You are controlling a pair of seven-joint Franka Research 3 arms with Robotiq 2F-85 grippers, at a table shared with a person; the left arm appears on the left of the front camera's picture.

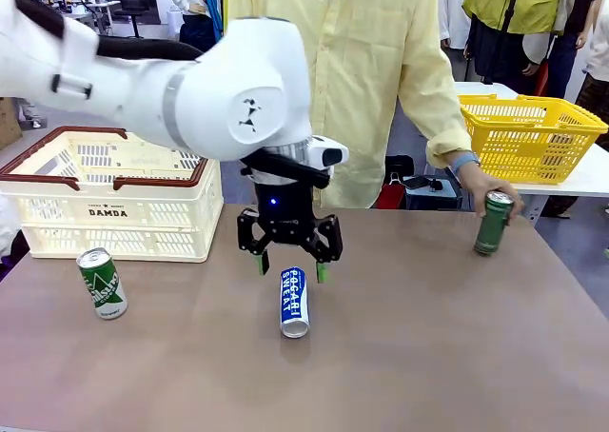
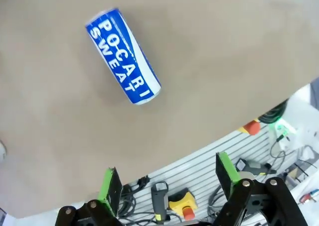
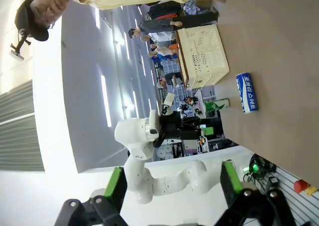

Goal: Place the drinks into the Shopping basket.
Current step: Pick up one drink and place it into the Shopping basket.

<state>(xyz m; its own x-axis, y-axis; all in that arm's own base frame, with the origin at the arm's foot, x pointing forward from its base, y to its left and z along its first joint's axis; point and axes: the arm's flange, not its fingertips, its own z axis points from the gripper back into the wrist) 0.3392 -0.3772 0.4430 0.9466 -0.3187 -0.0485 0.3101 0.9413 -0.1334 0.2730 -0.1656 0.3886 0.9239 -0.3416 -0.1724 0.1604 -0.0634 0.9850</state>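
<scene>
Front: our left gripper [image 1: 292, 263] hangs wide open and empty just above the blue-and-white can [image 1: 294, 302], which lies on its side mid-table; we judge a grab is being lined up. The green-and-white can [image 1: 102, 283] stands near the Shopping basket [image 1: 114, 208]. A person's hand [image 1: 490, 186] steadies the dark green can [image 1: 493, 223], far right.

Left wrist: the blue-and-white can lies slantwise beyond the spread pads [image 2: 112, 188].

Right wrist: right gripper [image 3: 173, 183] wide, empty, parked away from the cans.
</scene>
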